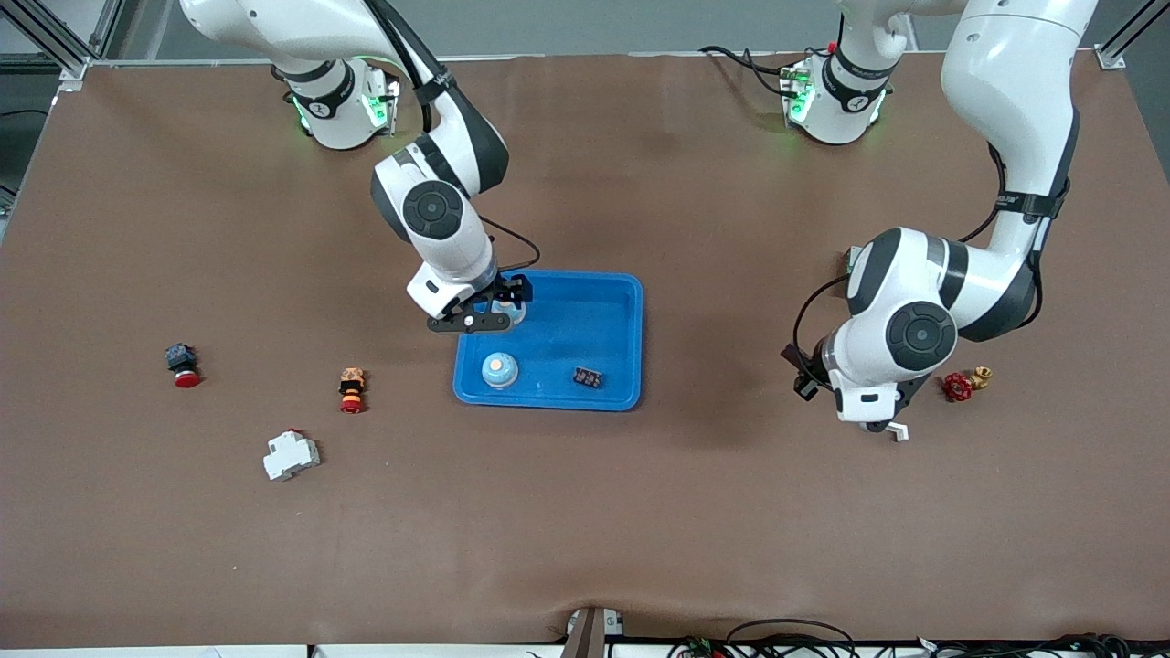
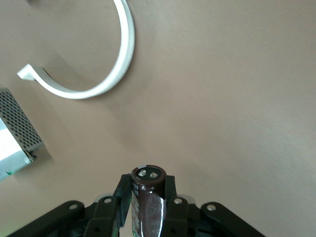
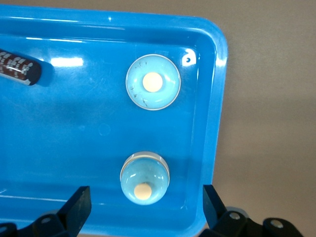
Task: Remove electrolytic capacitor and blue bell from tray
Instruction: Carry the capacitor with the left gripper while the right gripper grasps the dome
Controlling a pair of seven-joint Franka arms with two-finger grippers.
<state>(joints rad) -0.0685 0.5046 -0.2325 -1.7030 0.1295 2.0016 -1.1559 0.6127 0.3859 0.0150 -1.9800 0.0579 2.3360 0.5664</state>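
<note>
My left gripper [image 2: 148, 183] is shut on a dark brown capacitor [image 2: 147, 200], high over the bare table at the left arm's end [image 1: 876, 420]. In the blue tray [image 1: 603, 302] lie another capacitor [image 1: 588, 377] and two light blue bells. One bell [image 1: 500, 369] sits nearer the front camera. My right gripper [image 1: 483, 320] hovers open over the other bell [image 1: 512, 313]; its fingers [image 3: 79, 205] stand wide on either side of this bell [image 3: 144, 177] without touching it. The right wrist view also shows the first bell [image 3: 153, 82] and the tray's capacitor [image 3: 19, 66].
A white curved clip [image 2: 98, 74] and a perforated metal box [image 2: 15, 133] lie close to the left gripper. A red valve [image 1: 958, 387] lies beside the left hand. Toward the right arm's end lie a red push button [image 1: 183, 366], an orange button [image 1: 352, 389] and a white breaker [image 1: 292, 454].
</note>
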